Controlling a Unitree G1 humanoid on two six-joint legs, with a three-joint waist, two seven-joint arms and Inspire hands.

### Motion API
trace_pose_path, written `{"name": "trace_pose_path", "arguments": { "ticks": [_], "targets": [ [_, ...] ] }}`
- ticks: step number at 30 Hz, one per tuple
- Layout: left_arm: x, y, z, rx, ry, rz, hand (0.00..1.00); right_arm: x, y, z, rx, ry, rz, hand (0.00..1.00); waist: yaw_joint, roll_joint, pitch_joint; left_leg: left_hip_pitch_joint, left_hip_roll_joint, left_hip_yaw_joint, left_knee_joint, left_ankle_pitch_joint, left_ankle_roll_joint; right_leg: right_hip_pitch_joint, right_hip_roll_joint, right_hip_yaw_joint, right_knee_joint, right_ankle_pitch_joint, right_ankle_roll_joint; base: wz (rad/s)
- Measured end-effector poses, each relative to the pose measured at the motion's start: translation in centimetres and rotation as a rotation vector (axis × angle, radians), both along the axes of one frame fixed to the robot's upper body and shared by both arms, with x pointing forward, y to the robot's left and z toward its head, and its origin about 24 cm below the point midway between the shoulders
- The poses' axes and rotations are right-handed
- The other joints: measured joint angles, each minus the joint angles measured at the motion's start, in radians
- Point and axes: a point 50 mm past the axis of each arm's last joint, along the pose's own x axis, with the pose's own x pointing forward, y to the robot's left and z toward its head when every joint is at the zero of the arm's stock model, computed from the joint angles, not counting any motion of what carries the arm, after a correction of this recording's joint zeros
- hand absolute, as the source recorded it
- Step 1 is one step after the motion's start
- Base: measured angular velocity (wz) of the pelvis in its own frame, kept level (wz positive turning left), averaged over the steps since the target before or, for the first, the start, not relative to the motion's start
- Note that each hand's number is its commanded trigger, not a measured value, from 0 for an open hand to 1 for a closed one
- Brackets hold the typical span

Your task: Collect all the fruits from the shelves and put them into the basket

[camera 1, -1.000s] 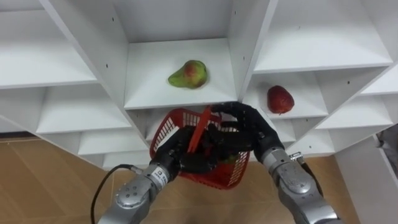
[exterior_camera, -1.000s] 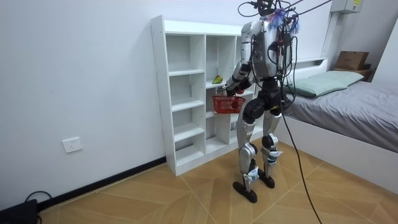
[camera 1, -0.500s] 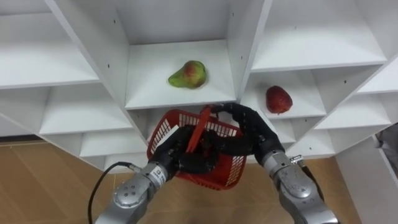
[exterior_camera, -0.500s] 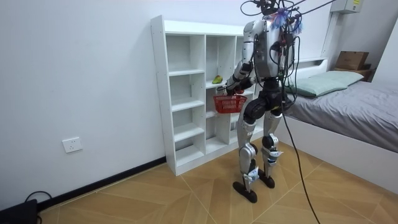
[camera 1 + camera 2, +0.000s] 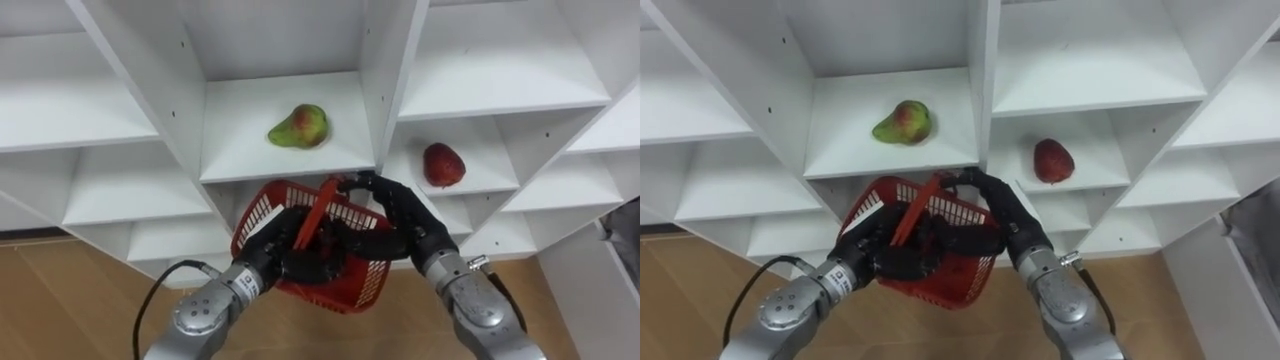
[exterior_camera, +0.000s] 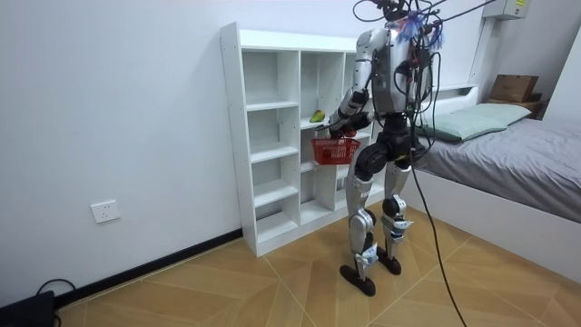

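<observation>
White open-shelved closet [image 5: 250, 150] faces the robot, which stands close before it on wooden floor. Two fruits lie inside: one green-and-red pear [image 5: 299, 127] at upper centre, with bare shelf all round it, and one red fruit [image 5: 441, 164] right of centre. One red plastic mesh basket [image 5: 262, 205] hangs just below the pear shelf's front edge. The fingers of the left hand are curled round its handle.

A pear [image 5: 300, 127] lies on a closet [image 5: 120, 110] shelf at upper centre. Another fruit [image 5: 442, 164] sits lower right of it. The basket [image 5: 352, 287] hangs below both, at lower centre.
</observation>
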Motion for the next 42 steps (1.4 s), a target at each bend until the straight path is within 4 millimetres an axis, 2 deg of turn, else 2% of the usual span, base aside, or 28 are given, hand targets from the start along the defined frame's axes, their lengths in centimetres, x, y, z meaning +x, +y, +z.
{"name": "trace_pose_path", "arguments": {
  "ticks": [5,10,15,18,20,24,27,32,35,38,42],
  "targets": [
    [-0.9,0.7,-0.9,0.069,0.022,-0.015,1.00,-0.7,0.5,-0.7,-0.047,0.053,0.080,0.00,0.006,-0.019,-0.0009,0.008,-0.001,0.000,-0.001,0.000,0.000,0.015,0.002,-0.003,-0.012,0.000,0.000,0.00],
    [-1.9,1.4,-2.1,0.127,0.065,-0.019,1.00,-0.9,0.5,-0.9,-0.122,0.069,0.149,0.00,0.015,-0.023,-0.0014,0.008,-0.001,0.001,-0.002,0.000,0.000,0.013,0.001,-0.002,-0.013,0.000,0.001,0.00],
    [-3.0,3.1,-2.9,0.141,0.108,0.051,1.00,-1.4,-0.3,0.1,-0.199,0.023,0.212,0.00,0.020,-0.024,-0.0032,0.006,-0.001,0.001,-0.006,0.000,0.000,0.009,0.003,-0.001,-0.013,0.000,0.001,0.00],
    [-3.7,4.2,-4.0,0.192,0.155,0.064,1.00,-2.3,-0.9,0.1,-0.247,0.019,0.235,0.00,0.032,-0.034,-0.0110,0.015,-0.001,0.004,-0.016,0.000,0.000,0.011,0.005,0.006,-0.013,0.000,0.001,-0.06],
    [-4.5,5.2,-5.1,0.276,0.204,0.062,1.00,-3.2,-0.9,0.1,-0.254,0.027,0.255,0.00,0.032,-0.046,-0.0202,0.015,-0.001,0.003,-0.016,0.000,0.000,0.012,0.006,0.009,-0.013,0.000,0.001,-0.02],
    [-5.4,5.9,-6.2,0.326,0.253,0.075,1.00,-3.6,-0.6,0.3,-0.261,0.021,0.288,0.00,0.028,-0.061,-0.0205,0.016,-0.001,0.003,-0.015,0.000,0.000,0.015,0.007,0.011,-0.014,0.001,0.003,0.00],
    [-5.8,6.2,-6.4,0.345,0.262,0.084,1.00,-3.4,-0.4,1.4,-0.252,-0.028,0.292,0.00,0.028,-0.065,-0.0186,0.028,-0.001,0.004,-0.016,0.000,0.000,0.027,0.007,0.011,-0.015,0.002,0.003,0.00],
    [-6.6,7.4,-7.2,0.371,0.313,0.148,1.00,-2.9,0.3,4.6,-0.239,-0.174,0.308,0.00,0.034,-0.074,-0.0144,0.048,0.000,-0.002,-0.031,0.001,-0.002,0.046,0.013,0.015,-0.030,0.003,0.004,0.00],
    [-7.1,8.3,-7.6,0.386,0.347,0.195,1.00,-2.8,0.6,5.4,-0.227,-0.214,0.310,0.00,0.034,-0.091,-0.0059,0.048,0.001,-0.005,-0.035,0.001,-0.003,0.046,0.015,0.015,-0.033,0.003,0.004,0.00],
    [-7.9,9.0,-8.1,0.404,0.379,0.230,1.00,-2.8,0.8,6.0,-0.217,-0.240,0.313,0.00,0.034,-0.104,-0.0092,0.047,0.000,-0.005,-0.041,0.001,-0.003,0.050,0.015,0.014,-0.046,0.005,0.004,0.00],
    [-8.3,9.5,-8.4,0.424,0.399,0.262,1.00,-2.6,0.9,7.6,-0.202,-0.312,0.308,0.00,0.034,-0.108,-0.0113,0.048,0.000,-0.007,-0.048,0.001,-0.003,0.050,0.016,0.012,-0.048,0.005,0.005,0.00]
  ]
}}
